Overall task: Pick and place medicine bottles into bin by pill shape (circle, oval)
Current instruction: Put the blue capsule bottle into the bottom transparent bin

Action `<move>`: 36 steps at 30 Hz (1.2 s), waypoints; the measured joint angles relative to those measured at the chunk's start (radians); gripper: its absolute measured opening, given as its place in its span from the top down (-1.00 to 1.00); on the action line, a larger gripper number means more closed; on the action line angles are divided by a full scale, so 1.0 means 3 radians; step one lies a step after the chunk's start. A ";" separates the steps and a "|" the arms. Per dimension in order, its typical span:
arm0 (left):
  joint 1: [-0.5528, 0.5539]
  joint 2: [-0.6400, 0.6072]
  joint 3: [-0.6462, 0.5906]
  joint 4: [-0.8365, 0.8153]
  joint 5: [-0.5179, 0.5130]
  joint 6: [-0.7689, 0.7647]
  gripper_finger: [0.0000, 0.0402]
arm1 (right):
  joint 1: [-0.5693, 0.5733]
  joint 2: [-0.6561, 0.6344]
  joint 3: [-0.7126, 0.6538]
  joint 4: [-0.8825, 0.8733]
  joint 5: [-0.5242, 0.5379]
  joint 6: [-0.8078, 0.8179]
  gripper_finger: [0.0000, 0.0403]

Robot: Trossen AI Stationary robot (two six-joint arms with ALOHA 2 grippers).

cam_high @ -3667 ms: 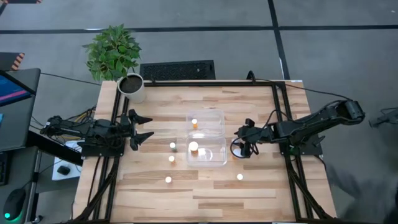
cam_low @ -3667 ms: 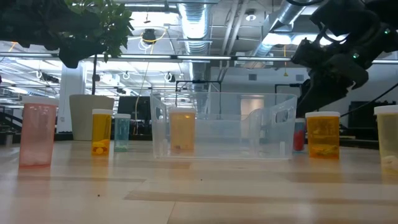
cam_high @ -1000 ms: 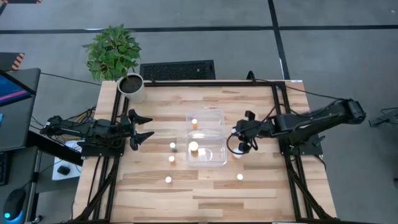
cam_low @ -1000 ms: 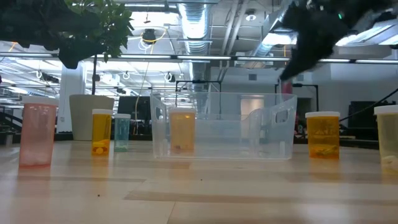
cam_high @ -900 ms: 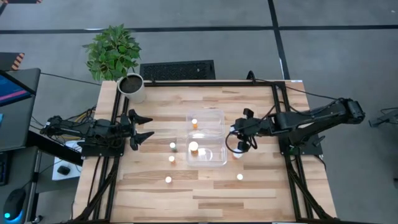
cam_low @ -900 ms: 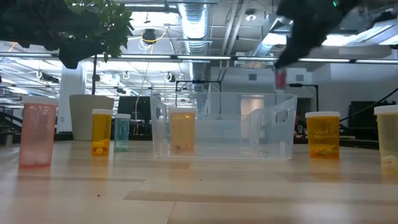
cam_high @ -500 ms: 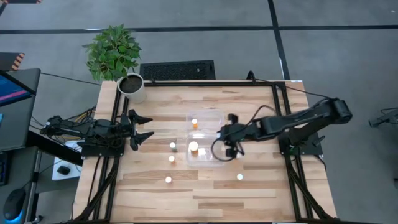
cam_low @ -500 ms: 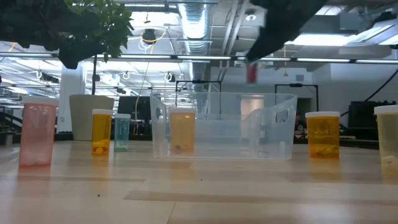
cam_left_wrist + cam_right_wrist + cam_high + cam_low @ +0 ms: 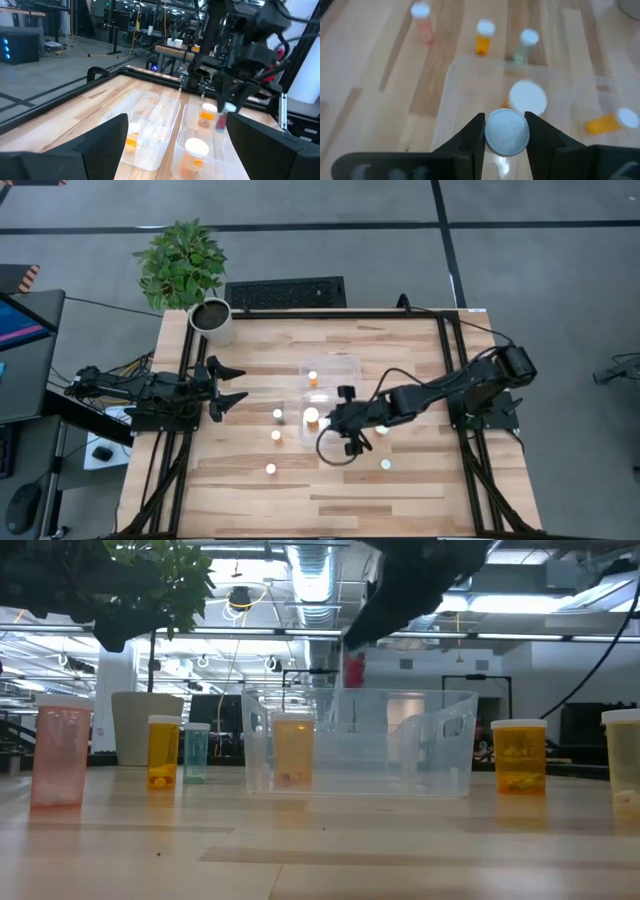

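The clear two-compartment bin point(image 9: 345, 363) stands mid-table. A capped bottle point(image 9: 312, 377) is in its far compartment and a larger one point(image 9: 311, 416) in its near compartment. My right gripper point(image 9: 335, 421) hovers over the near compartment, shut on a small reddish bottle point(image 9: 354, 670) with a white cap. Loose bottles stand on the table left of the bin point(image 9: 278, 415) point(image 9: 276, 436), near its front left point(image 9: 270, 468) and front right point(image 9: 386, 465). My left gripper point(image 9: 232, 384) waits open at the table's left edge. My right gripper pinches the reddish bottle at its white cap point(image 9: 507, 131) between the two fingers point(image 9: 472, 135), which slant down to the left. The bottle hangs upright below the fingers point(image 9: 220, 121), lifted clear above the bin's rim.
A white plant pot point(image 9: 213, 320) stands at the far left corner. In the low view a pink bottle point(image 9: 60, 755), an orange one point(image 9: 163, 752) and a teal one point(image 9: 196, 752) stand left of the bin, with orange ones point(image 9: 519, 756) to its right.
My right gripper has carried the reddish bottle toward the table's left edge, from beside the bin's right wall across it to above the near compartment. The bottle stays upright and clear of the bin.
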 joint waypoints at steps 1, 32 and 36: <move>0.0000 0.0000 0.0000 -0.0003 0.0002 0.0000 -0.64 | -0.0040 -0.0004 -0.0057 0.0147 -0.0085 0.0002 0.39; 0.0000 0.0001 0.0000 -0.0016 0.0002 0.0016 -0.64 | -0.0477 0.0104 -0.0848 0.1271 -0.0478 0.0262 0.39; 0.0000 0.0001 0.0000 -0.0016 0.0002 0.0028 -0.64 | -0.0473 0.0104 -0.0848 0.1257 -0.0479 0.0253 0.39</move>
